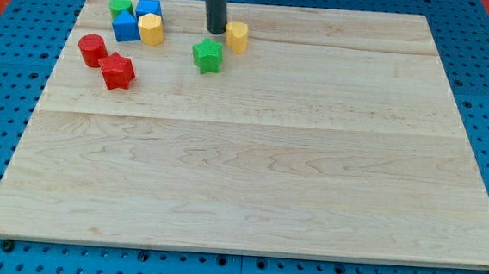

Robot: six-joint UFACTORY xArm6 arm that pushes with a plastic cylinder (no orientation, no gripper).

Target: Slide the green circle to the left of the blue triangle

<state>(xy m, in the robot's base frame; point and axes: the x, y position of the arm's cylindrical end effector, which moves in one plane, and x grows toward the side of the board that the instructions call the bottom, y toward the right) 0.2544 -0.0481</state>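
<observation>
Green star (207,56) sits below my tip (215,30).

Views: one camera view only, so no second view shares any part of the scene.
Position: raised, in front of the wooden board's (250,181) near long edge.
Facing: down and forward across the board toward its far edge, at the view's top.
Nearness: middling; the whole board fits, with blue pegboard (6,94) showing on every side.
Cut off: the rod (216,5) leaves the frame at the top.
</observation>
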